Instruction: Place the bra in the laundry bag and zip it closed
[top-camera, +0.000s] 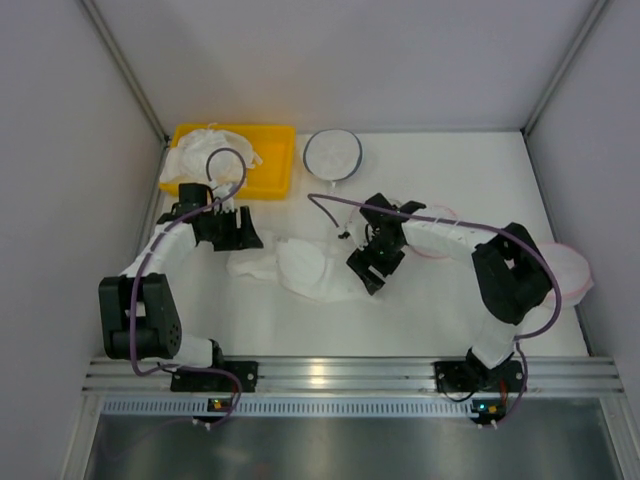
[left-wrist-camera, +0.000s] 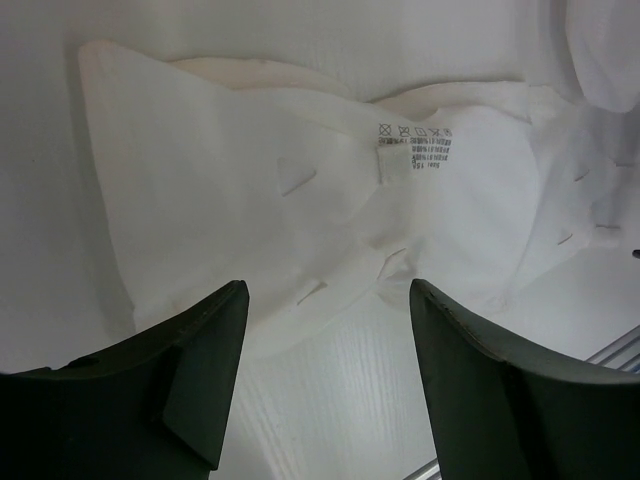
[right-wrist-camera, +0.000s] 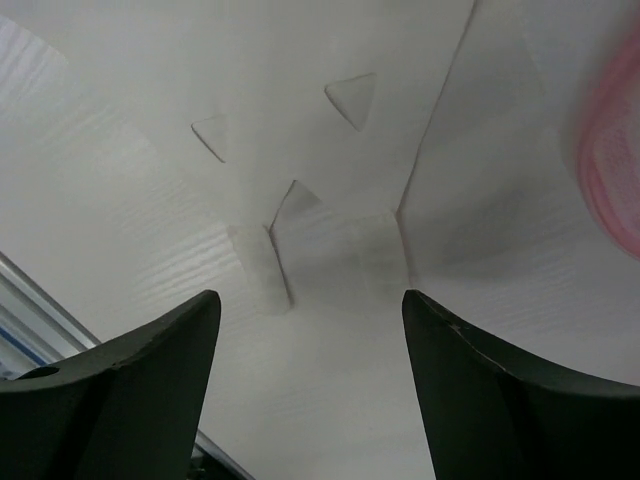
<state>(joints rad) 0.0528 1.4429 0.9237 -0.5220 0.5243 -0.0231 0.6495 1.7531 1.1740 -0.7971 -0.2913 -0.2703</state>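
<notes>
The white bra (top-camera: 303, 268) lies spread flat on the table between the two arms. My left gripper (top-camera: 243, 238) is open and empty over the bra's left end; the left wrist view shows the bra (left-wrist-camera: 250, 190) with its care label just ahead of my open left gripper (left-wrist-camera: 328, 290). My right gripper (top-camera: 366, 268) is open and empty over the bra's right end (right-wrist-camera: 335, 250), as its wrist view (right-wrist-camera: 310, 295) shows. A pink-rimmed laundry bag (top-camera: 447, 212) lies partly under my right arm; its pink rim (right-wrist-camera: 612, 170) is blurred at the right edge of the right wrist view.
A yellow tray (top-camera: 275, 160) with white fabric stands at the back left. A round white bag with a dark rim (top-camera: 332, 153) lies beside it. A second pink-rimmed round bag (top-camera: 572, 272) lies at the table's right edge behind my right arm's elbow.
</notes>
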